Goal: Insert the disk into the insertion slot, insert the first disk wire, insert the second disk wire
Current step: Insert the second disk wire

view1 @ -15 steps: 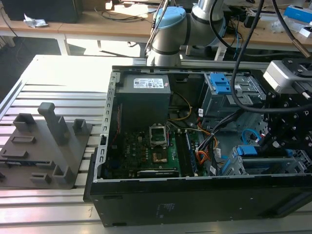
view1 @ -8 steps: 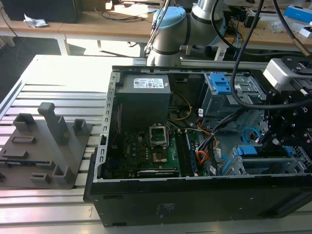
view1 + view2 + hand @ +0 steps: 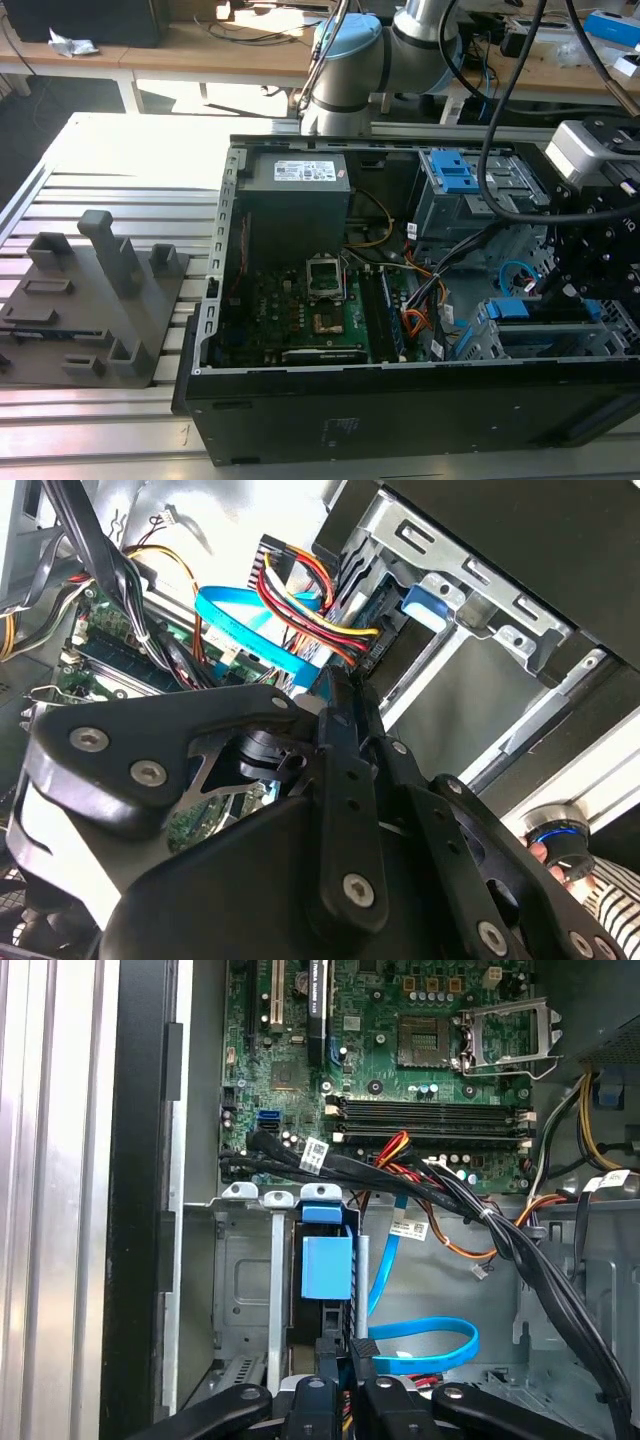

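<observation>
Black multi-link gripper down inside open black computer case, at silver-grey perforated sheet-metal drive cage near exterior view's right. Blue-caddied silver-grey disk seated upright in that cage. Jaws together, pinching plug end of thin flat light-blue cable right beside disk's rear. Red-yellow-black power wire bundle plugged in just beside it. Green motherboard beyond.

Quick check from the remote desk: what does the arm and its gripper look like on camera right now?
The arm has silver-grey tube segments and light blue joint caps, with thick black cables draped beside it. Its wrist carries a white-and-grey block over black hardware. The gripper is matte black, built from flat plates and linkage bars fastened with silver screws.
</observation>
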